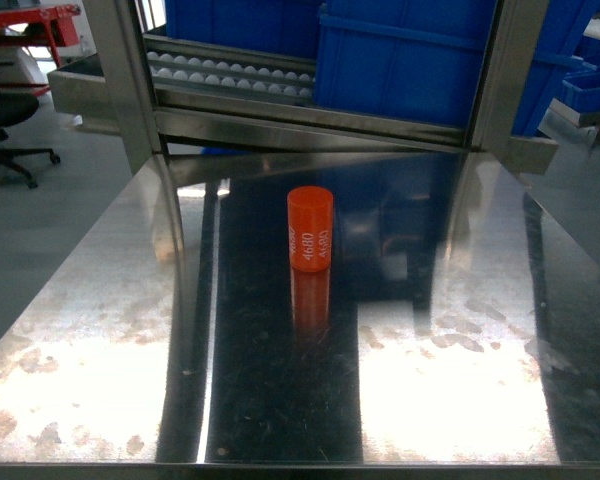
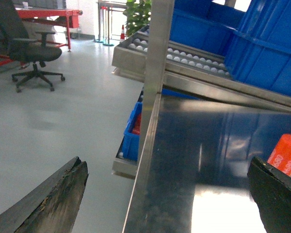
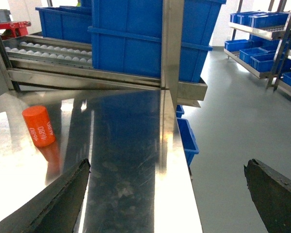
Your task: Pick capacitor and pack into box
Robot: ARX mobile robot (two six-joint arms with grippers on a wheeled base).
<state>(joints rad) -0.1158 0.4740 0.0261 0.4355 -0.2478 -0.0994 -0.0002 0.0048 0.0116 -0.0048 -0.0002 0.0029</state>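
Head view, progress: nothing packed yet; the capacitor point(image 1: 310, 229) stands upright near the middle of the steel surface point(image 1: 90, 340), untouched, and no arm shows here
Head view, box: not in sight, so both the pick and the packing are left to do
Head view, writing: white "4680" runs along the capacitor's side, printed twice
Left wrist view, end effector: left end effector point(image 2: 167, 199) released, jaws spread wide, grasping nothing; the capacitor lies off to the right, just beyond the right-hand finger
Left wrist view, writing: only part of the white digits shows
Right wrist view, end effector: right end effector point(image 3: 167, 196) released, empty; the capacitor sits well to its left
Right wrist view, writing: "4680" readable; blue bins point(image 3: 150, 36) carry no legible label
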